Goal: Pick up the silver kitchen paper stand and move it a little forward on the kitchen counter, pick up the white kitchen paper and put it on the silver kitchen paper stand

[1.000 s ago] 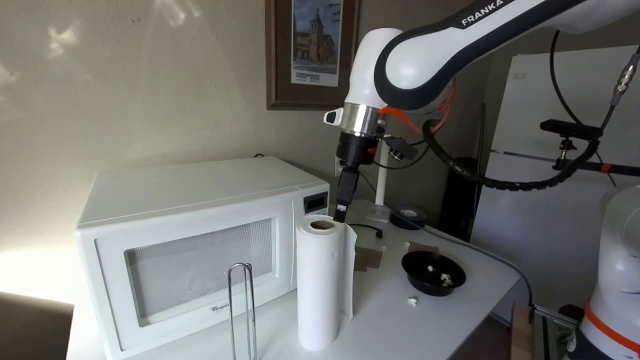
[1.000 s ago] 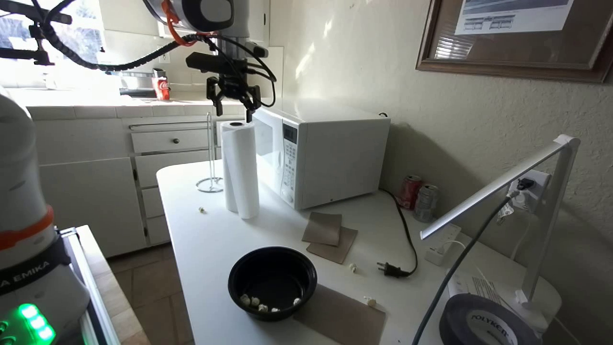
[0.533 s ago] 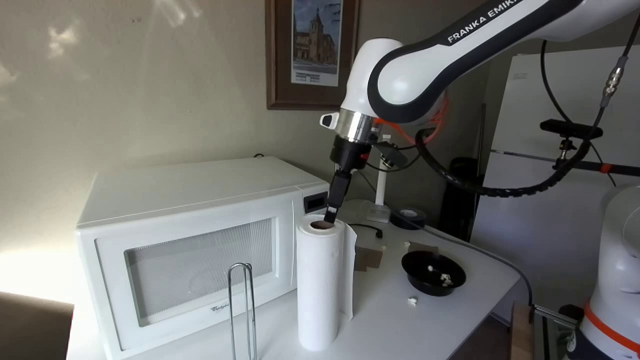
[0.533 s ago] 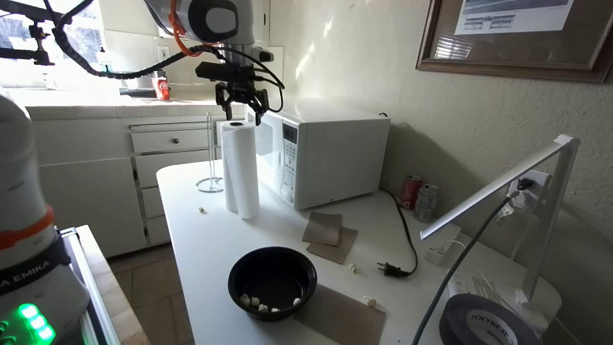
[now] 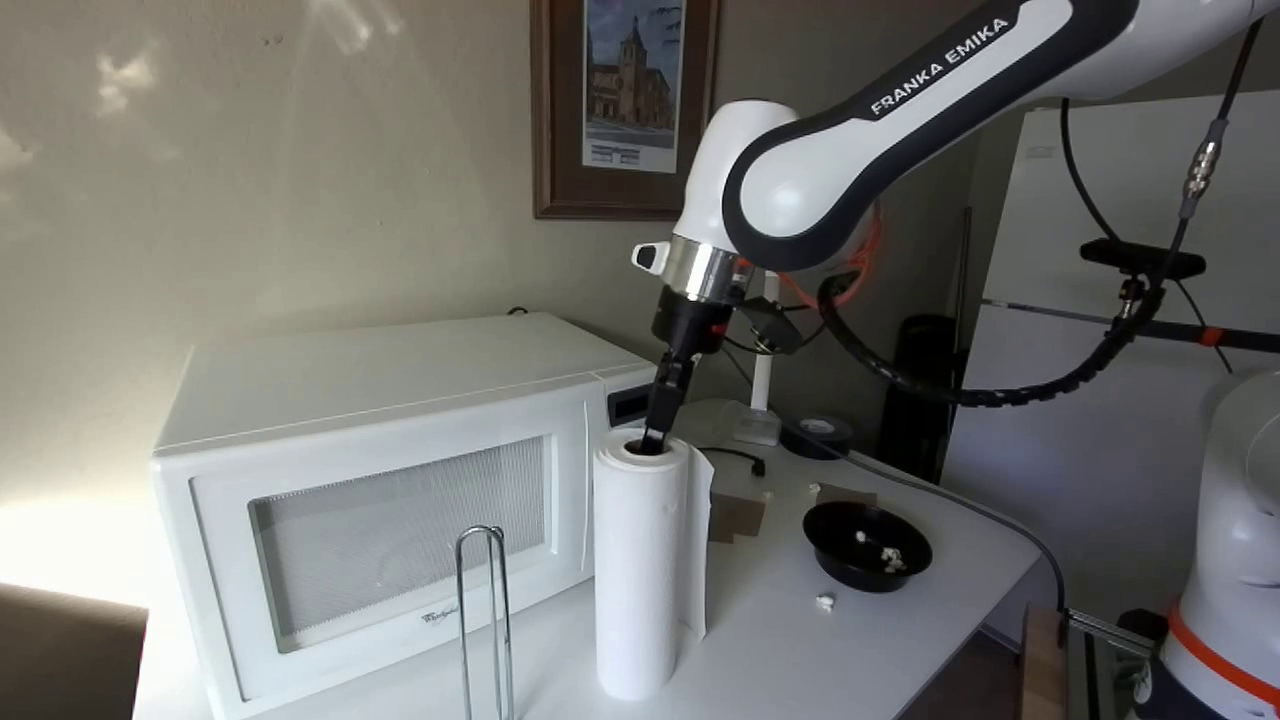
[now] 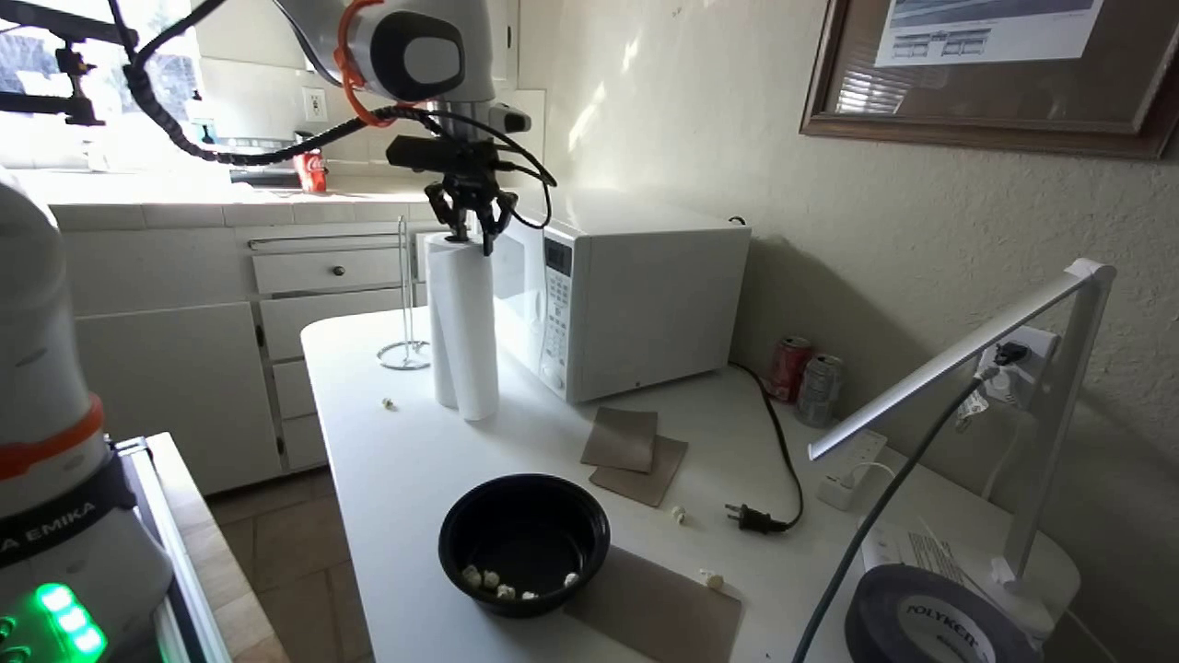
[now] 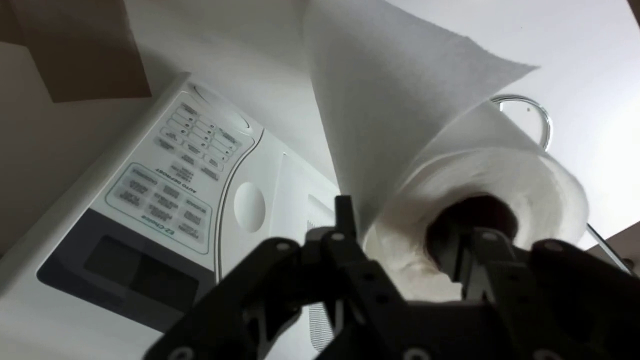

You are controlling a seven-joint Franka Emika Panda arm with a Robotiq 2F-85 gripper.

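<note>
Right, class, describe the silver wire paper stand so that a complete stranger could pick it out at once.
Find the boxy white microwave on the smooth white counter. Near the microwave's door stands a tall white paper roll; just left of that, in both exterior views, is the silver wire stand. Unlike the thick roll, it's a bare upright loop on a round wire base.

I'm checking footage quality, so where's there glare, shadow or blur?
In an exterior view, glare washes out the white tiled worktop, and shadow darkens the beige textured wall beside the boxy white microwave; in the wrist view, the black two-fingered gripper is dark and slightly blurred.
</note>
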